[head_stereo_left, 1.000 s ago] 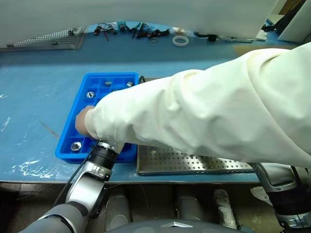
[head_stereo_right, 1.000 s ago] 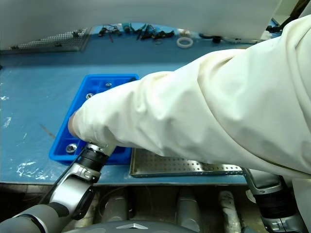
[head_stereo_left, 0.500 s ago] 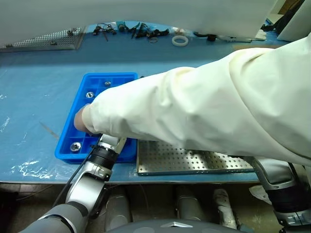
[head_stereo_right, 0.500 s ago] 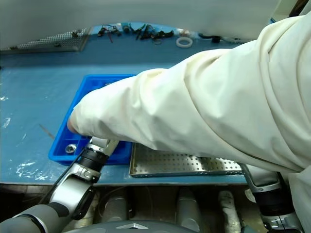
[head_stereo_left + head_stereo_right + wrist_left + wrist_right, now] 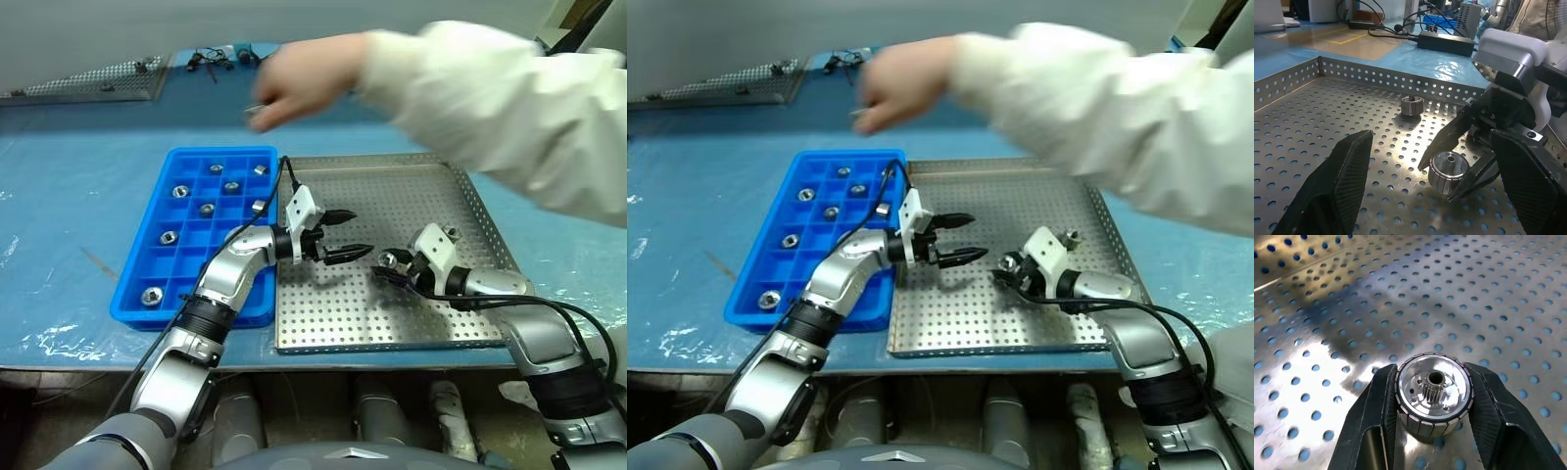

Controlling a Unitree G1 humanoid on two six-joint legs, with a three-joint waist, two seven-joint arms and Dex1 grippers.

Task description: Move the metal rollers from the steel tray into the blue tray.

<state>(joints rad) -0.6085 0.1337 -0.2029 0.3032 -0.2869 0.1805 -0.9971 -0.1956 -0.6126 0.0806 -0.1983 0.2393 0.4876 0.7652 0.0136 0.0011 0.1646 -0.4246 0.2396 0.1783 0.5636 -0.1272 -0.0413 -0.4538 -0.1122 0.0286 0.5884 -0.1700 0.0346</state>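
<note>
We were partway through. The blue tray (image 5: 162,284) already held about seven metal rollers (image 5: 207,209), one per compartment, spread from the far rows down to the near left corner; most compartments were empty.

In the steel tray (image 5: 460,191) we could make out two rollers left. One sat loose near the far right rim (image 5: 1411,105), just behind our right wrist. The other, the clamped roller (image 5: 1433,398), was in our right gripper (image 5: 389,266) — jaws closed on its sides, hole and small toothed hub facing the wrist camera, low over the perforated floor around mid-tray. Whether it rested on the floor or was just clear of it, we couldn't tell.

Our left gripper (image 5: 345,235) was wide and empty, held level over the left part of the steel tray just beside the blue tray's edge, its fingers (image 5: 1334,186) pointing at the right gripper with the clamped roller between the two. Our read: no handoff was being set up, right to left, though the left arm sat next to the blue tray.

A person's hand (image 5: 299,83) in a pale sleeve was above the far side of the table, blurred, clear of both trays.

Remaining, as we judged it — get the clamped roller into a free compartment, then pick up the loose one by the rim. Nothing else showed on the steel floor.
</note>
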